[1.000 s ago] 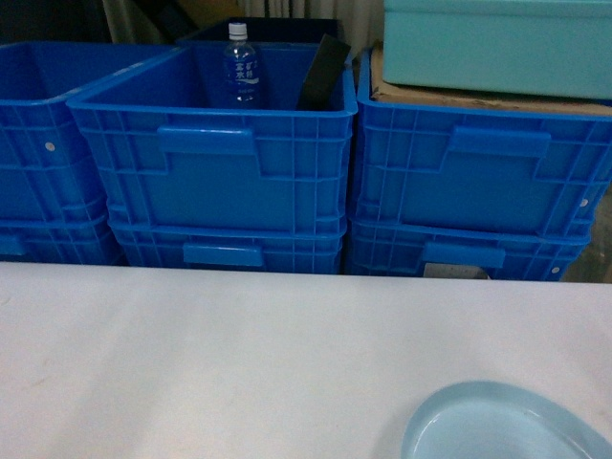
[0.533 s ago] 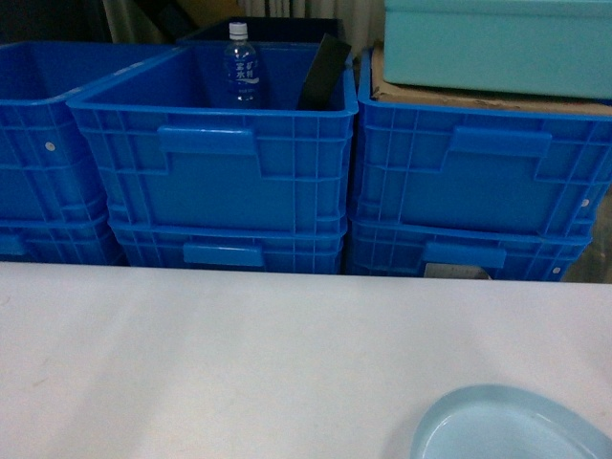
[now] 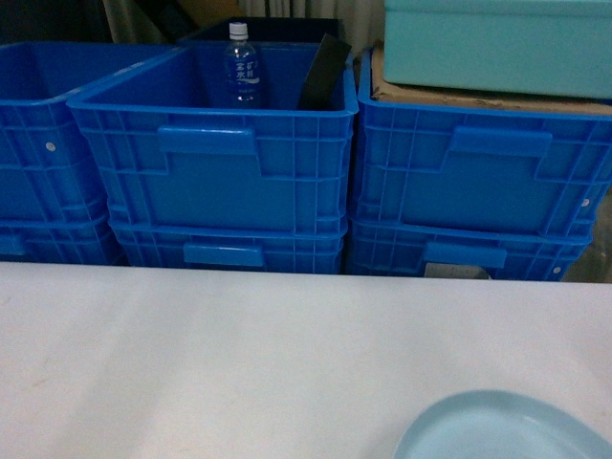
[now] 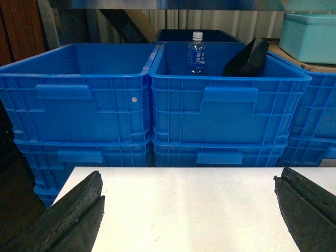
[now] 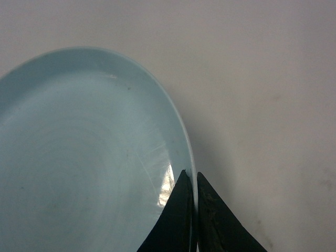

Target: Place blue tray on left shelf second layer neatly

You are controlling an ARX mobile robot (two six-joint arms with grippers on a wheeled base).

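My right fingers (image 5: 195,181) pinch the thin raised rim of the blue tray (image 5: 79,157), a glossy, shallow oval over the matte white table (image 3: 239,354); my left fingers (image 4: 79,210) spread wide, holding nothing

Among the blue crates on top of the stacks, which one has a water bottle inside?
The middle top crate: a water bottle stands upright at its back beside a leaning black object. The right top crate carries cardboard and a teal tub.
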